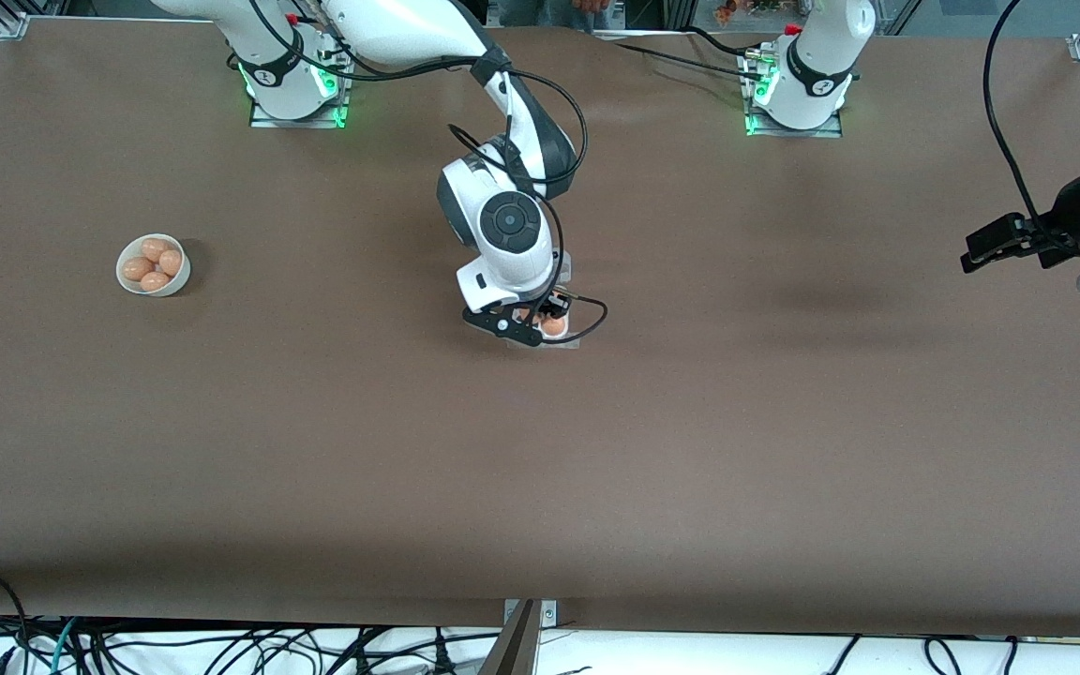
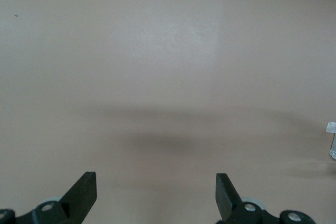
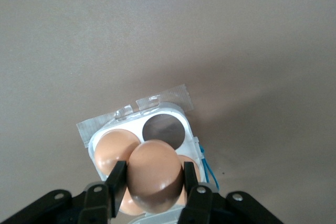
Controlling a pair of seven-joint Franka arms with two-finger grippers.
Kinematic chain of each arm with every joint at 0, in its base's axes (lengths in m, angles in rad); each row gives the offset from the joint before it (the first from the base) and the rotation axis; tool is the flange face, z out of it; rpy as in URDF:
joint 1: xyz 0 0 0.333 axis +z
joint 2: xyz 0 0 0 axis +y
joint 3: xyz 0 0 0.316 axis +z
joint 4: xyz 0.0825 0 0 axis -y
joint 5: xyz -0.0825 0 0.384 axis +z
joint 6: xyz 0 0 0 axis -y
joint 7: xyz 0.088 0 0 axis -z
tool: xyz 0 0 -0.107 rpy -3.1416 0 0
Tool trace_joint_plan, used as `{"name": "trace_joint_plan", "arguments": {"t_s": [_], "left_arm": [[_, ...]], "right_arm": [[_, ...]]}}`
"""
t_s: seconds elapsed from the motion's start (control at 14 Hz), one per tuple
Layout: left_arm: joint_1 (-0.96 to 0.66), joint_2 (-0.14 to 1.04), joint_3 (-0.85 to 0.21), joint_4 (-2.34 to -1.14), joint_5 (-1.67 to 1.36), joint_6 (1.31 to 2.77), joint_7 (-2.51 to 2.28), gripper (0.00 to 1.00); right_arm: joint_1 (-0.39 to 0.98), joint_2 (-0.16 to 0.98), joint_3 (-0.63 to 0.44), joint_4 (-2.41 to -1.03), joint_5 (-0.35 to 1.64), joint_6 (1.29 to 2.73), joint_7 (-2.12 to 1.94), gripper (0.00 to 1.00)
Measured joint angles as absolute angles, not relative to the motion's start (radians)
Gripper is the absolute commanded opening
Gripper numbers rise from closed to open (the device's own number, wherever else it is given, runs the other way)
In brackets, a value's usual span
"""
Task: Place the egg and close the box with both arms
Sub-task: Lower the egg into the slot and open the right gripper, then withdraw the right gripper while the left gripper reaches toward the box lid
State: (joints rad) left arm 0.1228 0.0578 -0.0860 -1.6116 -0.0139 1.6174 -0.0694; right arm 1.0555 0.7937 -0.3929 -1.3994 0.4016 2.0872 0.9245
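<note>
hovering at the centre of the front frame, the right gripper (image 3: 152, 184) is clenched around the egg (image 3: 154, 174) directly over the box (image 3: 107, 124), lined up so the egg can drop into the one empty cell (image 3: 164, 128). the left gripper (image 2: 156, 190) waits at the right edge, jaws spread and empty. a bowl (image 1: 176, 278) of spare eggs sits at the left.

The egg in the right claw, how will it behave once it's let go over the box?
The egg looks smooth and rounded, so it probably rolls unless it drops into the box's empty cell. Pinched by the right claw, it likely slips or cracks easily.
</note>
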Motion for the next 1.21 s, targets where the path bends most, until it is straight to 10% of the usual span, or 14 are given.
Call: {"name": "trace_joint_plan", "arguments": {"t_s": [0.14,0.86,1.21], "left_arm": [[0.123,0.059,-0.086,-1.612,-0.014,1.617,-0.069,1.0],[0.118,0.06,-0.1,-1.612,-0.016,1.617,-0.081,0.99],[0.114,0.08,-0.197,-1.612,-0.018,1.615,-0.198,0.73]], "right_arm": [[1.053,0.798,-0.392,-1.399,0.402,2.09,0.925,1.0],[1.017,0.803,-0.397,-1.38,0.402,2.132,0.916,1.0],[0.914,0.776,-0.424,-1.358,0.398,2.114,0.825,1.0]]}}
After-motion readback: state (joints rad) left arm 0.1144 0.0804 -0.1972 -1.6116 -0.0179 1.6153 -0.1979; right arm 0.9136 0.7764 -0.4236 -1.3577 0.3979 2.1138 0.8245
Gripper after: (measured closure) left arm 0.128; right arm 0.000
